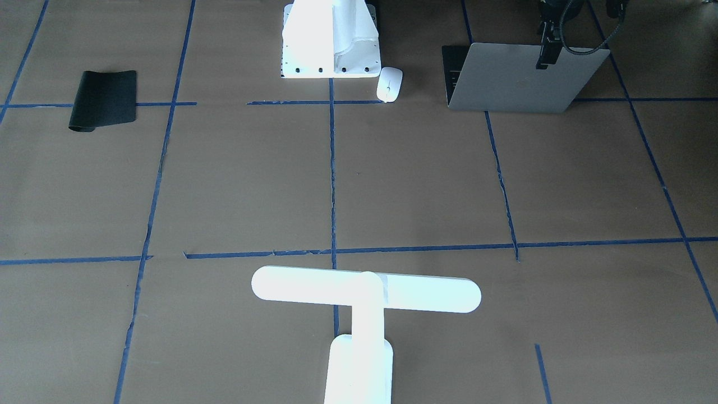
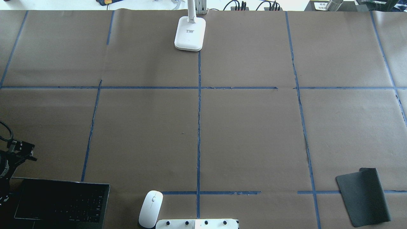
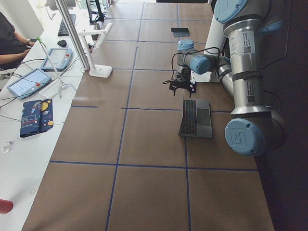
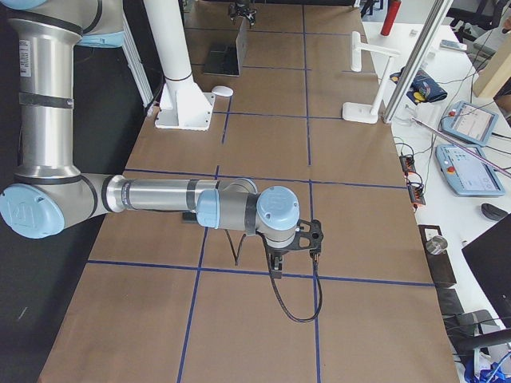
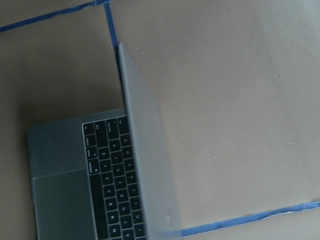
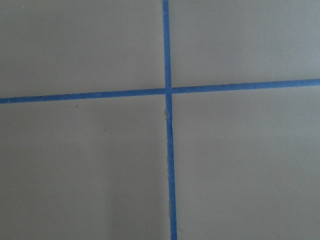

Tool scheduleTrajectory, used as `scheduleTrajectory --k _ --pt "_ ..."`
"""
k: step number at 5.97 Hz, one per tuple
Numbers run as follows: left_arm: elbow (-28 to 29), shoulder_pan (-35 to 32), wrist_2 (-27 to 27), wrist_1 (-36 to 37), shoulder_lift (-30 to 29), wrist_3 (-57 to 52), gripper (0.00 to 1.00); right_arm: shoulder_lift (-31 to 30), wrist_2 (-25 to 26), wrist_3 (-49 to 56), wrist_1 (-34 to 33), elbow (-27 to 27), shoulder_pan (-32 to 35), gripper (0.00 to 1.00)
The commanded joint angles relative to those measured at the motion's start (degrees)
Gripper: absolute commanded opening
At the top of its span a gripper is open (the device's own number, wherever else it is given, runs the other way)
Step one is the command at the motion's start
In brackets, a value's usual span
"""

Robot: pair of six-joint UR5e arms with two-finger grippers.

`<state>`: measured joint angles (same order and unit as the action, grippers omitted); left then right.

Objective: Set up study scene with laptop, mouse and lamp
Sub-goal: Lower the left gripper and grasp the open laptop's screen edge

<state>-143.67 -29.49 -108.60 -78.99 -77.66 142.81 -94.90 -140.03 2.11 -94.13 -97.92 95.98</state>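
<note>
The laptop point(image 1: 516, 84) sits open at upper right with the left hand point(image 1: 542, 63) on its lid edge, presumably setting the screen angle; it's open, not pinching. The mouse point(image 1: 389, 84) and lamp point(image 1: 364, 292) wait untouched, and the right hand point(image 4: 275, 267) is open too.

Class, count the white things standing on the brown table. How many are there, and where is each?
3. The lamp stands at the edge opposite the robot, the pedestal at the robot's edge, and the mouse beside that pedestal, toward the laptop. None seems hidden.
</note>
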Motion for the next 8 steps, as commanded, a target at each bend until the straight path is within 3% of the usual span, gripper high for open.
scheduleTrajectory --k 1,2,3,4,6,7,8 --pt "-0.03 1.10 1.71 0.33 -0.04 2.30 1.00 0.07 -0.06 0.00 0.00 0.01 0.00 1.00" --pt "-0.03 1.10 1.90 0.76 0.31 2.82 0.95 0.07 -0.07 0.00 0.00 0.01 0.00 1.00" --pt "-0.03 1.10 1.90 1.47 0.14 3.96 0.81 0.07 -0.07 0.00 0.00 0.01 0.00 1.00" --pt "-0.03 1.28 2.59 1.56 0.23 4.49 0.48 0.07 -0.07 0.00 0.00 -0.16 0.00 1.00" --pt "0.06 1.28 2.60 1.74 0.05 4.85 0.08 0.07 -0.07 0.09 0.00 -0.34 0.00 1.00" --pt "-0.29 1.11 2.51 1.74 -0.21 5.02 0.00 0.07 -0.07 0.00 0.00 -0.52 0.09 1.00" --pt "-1.77 0.41 2.43 2.43 0.31 5.02 0.00 0.15 -0.15 0.09 0.00 -0.52 0.09 1.00"
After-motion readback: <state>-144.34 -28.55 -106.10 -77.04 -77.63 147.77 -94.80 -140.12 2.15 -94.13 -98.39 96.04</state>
